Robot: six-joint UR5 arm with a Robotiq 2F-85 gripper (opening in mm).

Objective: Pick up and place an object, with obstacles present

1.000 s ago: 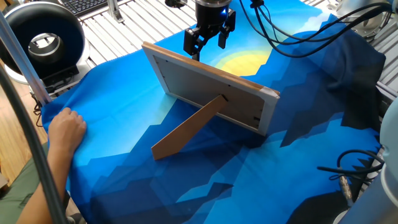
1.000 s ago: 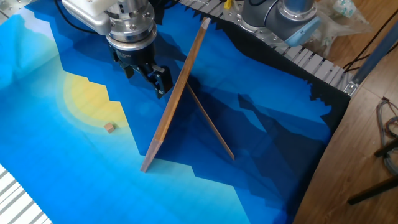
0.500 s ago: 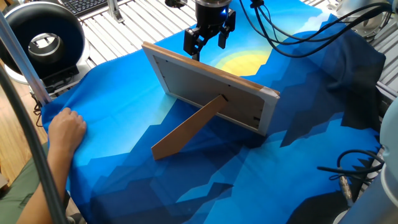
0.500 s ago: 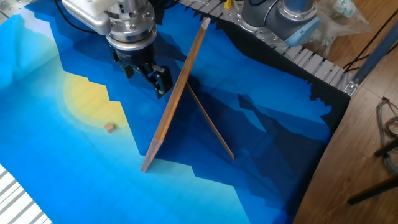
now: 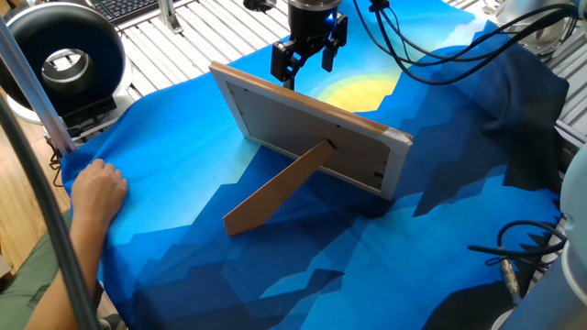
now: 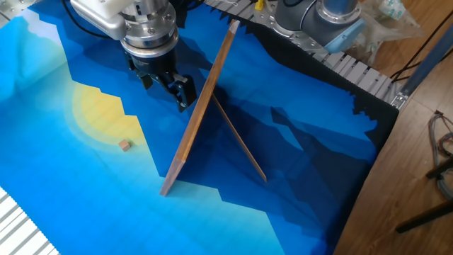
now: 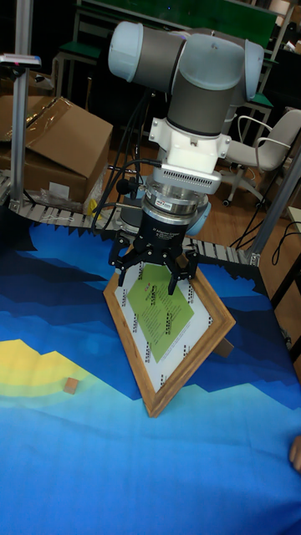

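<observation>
The object (image 6: pixel 124 144) is a tiny beige cube lying on the yellow patch of the blue cloth, also seen low on the left in the tall fixed view (image 7: pixel 72 384); the frame hides it in one fixed view. The obstacle, a picture frame (image 5: pixel 307 128) (image 6: pixel 199 110) (image 7: pixel 181 366), stands upright on its tan prop leg (image 5: pixel 275 188). My gripper (image 6: pixel 168 88) (image 5: pixel 304 66) (image 7: pixel 155 272) hangs open and empty high above the cloth, close to the frame's front face, well apart from the cube.
A person's hand (image 5: pixel 96 188) rests on the cloth's left edge. A black round device (image 5: pixel 60 60) stands at the back left. Cables (image 5: pixel 527 247) lie at the right. A cardboard box (image 7: pixel 58 142) sits behind the table.
</observation>
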